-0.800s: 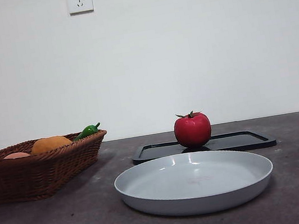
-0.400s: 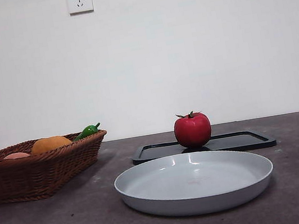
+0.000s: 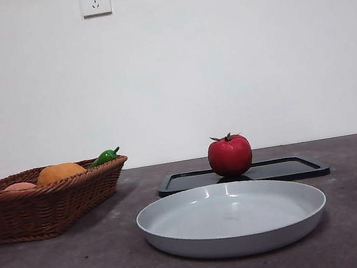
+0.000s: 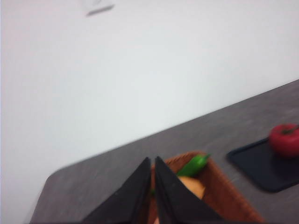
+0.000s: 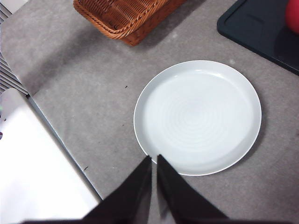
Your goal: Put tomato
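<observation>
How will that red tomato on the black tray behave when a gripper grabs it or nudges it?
The tomato looks round, so a nudge would probably roll it across the black tray. Its glossy skin may slip between jaws. It keeps a firm shape, likely rigid, and probably light if it is a hollow toy.

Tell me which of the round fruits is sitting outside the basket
The red tomato. It stands alone on the black tray behind the grey plate, while the orange fruit lies inside the wicker basket beside the green pepper.
</observation>
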{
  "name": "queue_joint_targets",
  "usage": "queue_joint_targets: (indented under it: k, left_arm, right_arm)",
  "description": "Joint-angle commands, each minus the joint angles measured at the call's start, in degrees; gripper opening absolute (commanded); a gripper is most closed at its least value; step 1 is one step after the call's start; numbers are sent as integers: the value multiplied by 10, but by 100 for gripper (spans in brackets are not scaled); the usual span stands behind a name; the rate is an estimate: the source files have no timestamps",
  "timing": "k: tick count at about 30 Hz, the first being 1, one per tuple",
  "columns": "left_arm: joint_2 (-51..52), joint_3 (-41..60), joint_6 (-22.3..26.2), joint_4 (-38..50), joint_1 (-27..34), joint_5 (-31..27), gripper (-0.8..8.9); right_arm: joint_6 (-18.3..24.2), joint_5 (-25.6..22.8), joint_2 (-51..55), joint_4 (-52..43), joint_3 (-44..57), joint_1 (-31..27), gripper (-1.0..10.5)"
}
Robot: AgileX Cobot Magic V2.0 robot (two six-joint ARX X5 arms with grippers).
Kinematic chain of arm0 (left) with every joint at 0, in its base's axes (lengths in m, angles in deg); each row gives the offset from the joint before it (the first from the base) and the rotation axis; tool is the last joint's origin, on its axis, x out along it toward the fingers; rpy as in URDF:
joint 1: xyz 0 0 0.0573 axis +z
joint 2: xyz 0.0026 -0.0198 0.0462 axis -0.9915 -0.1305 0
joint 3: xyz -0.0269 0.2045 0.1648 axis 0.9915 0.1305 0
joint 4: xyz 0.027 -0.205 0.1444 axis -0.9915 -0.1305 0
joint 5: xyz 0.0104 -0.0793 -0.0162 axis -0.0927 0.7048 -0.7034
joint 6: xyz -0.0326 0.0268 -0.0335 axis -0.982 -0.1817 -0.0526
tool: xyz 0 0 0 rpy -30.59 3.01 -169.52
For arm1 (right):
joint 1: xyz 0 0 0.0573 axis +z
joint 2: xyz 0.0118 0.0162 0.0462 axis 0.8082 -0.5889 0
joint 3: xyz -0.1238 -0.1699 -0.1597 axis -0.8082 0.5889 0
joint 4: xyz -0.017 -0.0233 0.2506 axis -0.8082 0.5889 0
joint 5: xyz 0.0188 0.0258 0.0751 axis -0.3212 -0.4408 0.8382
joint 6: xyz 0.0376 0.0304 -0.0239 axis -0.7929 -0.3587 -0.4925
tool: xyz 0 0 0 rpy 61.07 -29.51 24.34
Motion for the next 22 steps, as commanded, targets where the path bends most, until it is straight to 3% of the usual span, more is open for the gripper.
queue_joint_targets:
  k: [1, 7, 15, 22]
  left_arm:
    - [31, 51, -15, 17, 5, -26, 13]
    - [87, 163, -48, 41, 6, -81, 13]
    - [125, 231, -77, 22, 6, -151, 13]
    - [153, 273, -81, 22, 6, -162, 13]
  right_arm:
    - [-3, 2, -2, -5, -5, 5, 6]
    - [-3, 2, -2, -5, -5, 5, 5]
    - [-3, 2, -2, -5, -5, 5, 6]
    - [-3, 2, -2, -5, -5, 5, 5]
